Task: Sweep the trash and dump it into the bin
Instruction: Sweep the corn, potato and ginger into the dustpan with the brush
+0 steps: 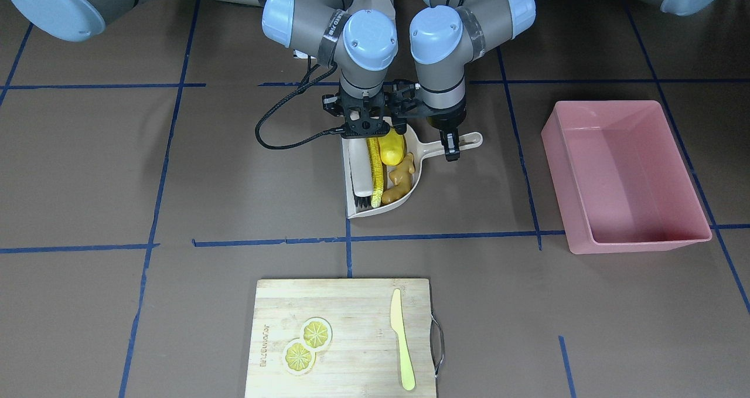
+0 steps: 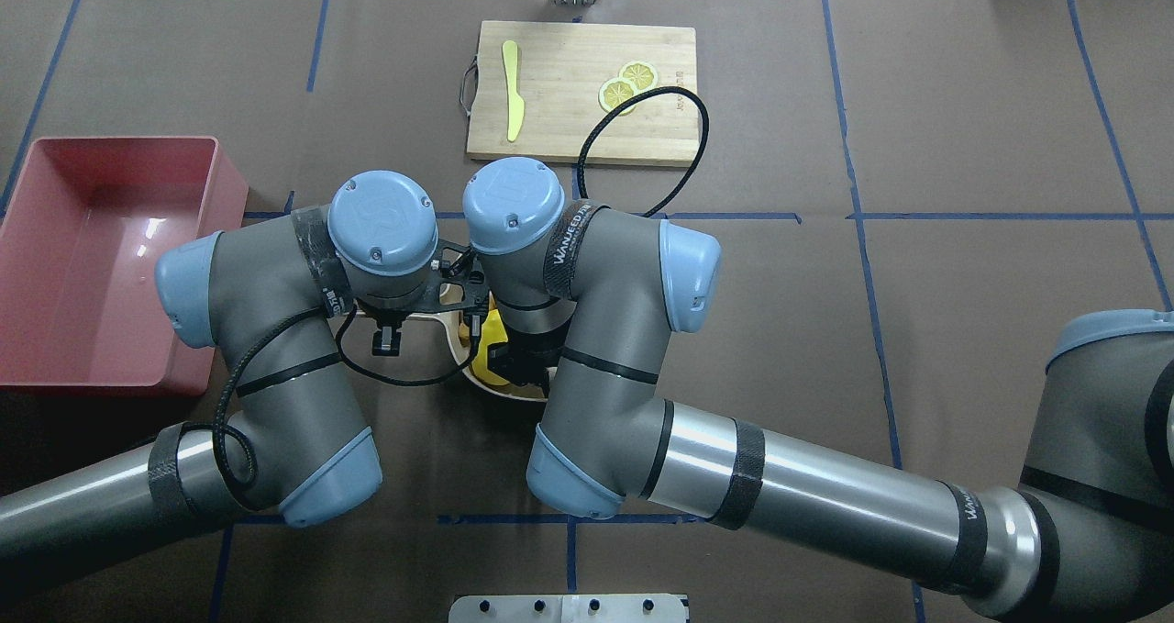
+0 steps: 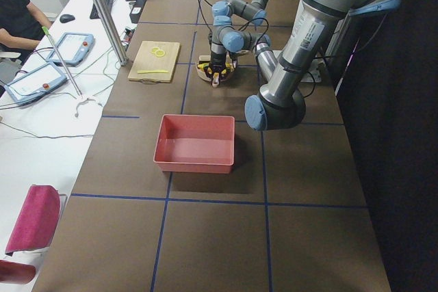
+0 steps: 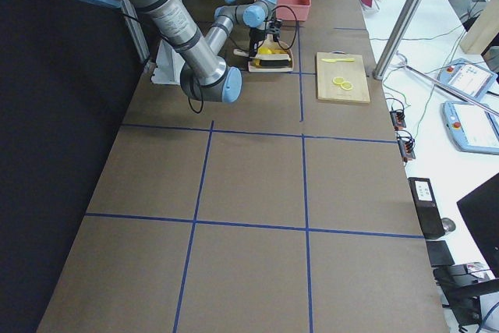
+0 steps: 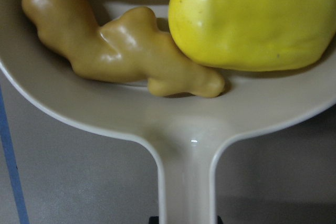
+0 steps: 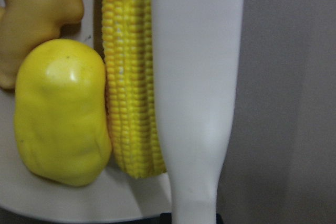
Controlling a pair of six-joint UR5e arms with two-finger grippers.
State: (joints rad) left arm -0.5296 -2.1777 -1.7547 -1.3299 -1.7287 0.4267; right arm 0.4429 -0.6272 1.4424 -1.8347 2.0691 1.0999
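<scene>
Seen from across the table, the right gripper [image 1: 364, 129] clasps the handle end of a white brush [image 1: 360, 174], which lies along the open edge of a beige dustpan [image 1: 375, 212] at the table's centre. Inside the pan, the corn cob [image 1: 375, 172] rests against the brush. The potato [image 1: 391, 148] sits beside it at the handle end, touching the ginger root [image 1: 399, 178]. The left gripper [image 1: 450, 146] appears closed on the dustpan's handle, though its fingertips are barely visible. Well apart, farther right, stands the pink bin [image 1: 571, 175]. In the foreground, a cutting board [image 1: 345, 304] carries two lemon slices [image 1: 308, 345] and a knife [image 1: 401, 339].
</scene>
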